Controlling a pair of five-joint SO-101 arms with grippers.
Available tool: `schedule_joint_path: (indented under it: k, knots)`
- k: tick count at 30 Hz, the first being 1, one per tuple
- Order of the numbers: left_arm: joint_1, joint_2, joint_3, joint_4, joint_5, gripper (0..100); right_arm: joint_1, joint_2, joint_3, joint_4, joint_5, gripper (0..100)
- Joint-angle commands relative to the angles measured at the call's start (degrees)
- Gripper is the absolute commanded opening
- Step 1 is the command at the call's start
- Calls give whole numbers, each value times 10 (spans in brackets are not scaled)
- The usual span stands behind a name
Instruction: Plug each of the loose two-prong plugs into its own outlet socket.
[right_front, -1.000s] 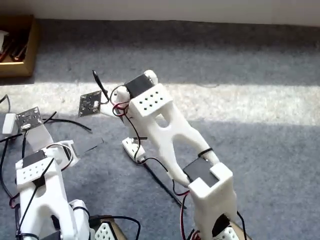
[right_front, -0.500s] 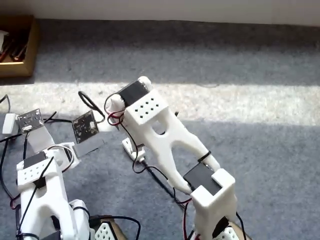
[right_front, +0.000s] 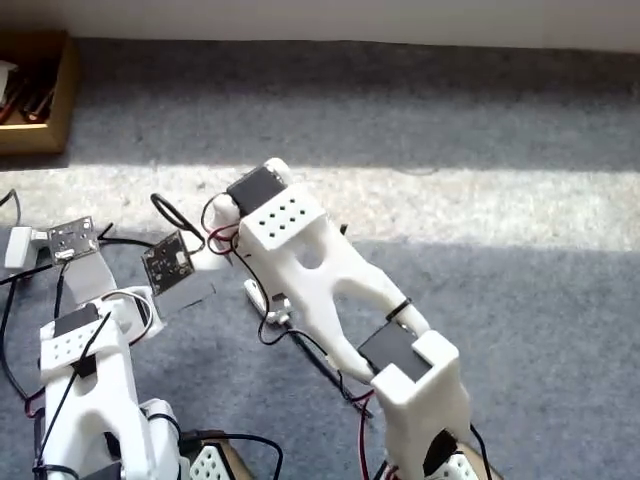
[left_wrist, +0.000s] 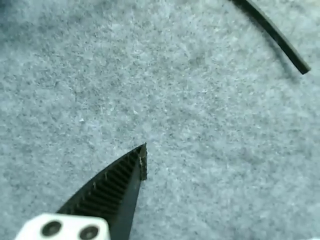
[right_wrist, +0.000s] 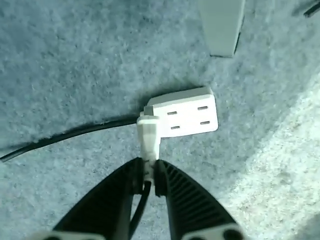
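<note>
on fuzzy grey carpet (right_wrist: 60, 60), ribbed right tool (right_wrist: 148, 171) tight around a boxy white plug (right_wrist: 148, 132)

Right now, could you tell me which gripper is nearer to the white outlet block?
Right. The right gripper is shut on a white plug whose end meets the outlet block at its side. The left gripper hangs over carpet, well apart from the block.
</note>
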Motion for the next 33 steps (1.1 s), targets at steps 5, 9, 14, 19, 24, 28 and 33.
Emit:
schedule_joint_path:
  k: [5,9,14,19,24,28,33]
  knots:
    - [11,-5,-2,-4,-6,616,19,-1,-53,-5,9,7]
    - [12,-5,-2,-4,-6,616,19,1,-71,-5,12,7]
    - [12,-5,-2,-4,-6,616,21,2,-71,-5,33,7]
    - [12,-5,-2,-4,-6,616,20,3,-70,-4,61,7]
    - [12,-4,-2,-4,-6,616,20,38,-76,-8,62,7]
    - [13,-5,2,-4,-6,616,21,77,-90,-8,62,7]
    - [21,-6,3,-4,-7,616,36,76,-164,26,60,7]
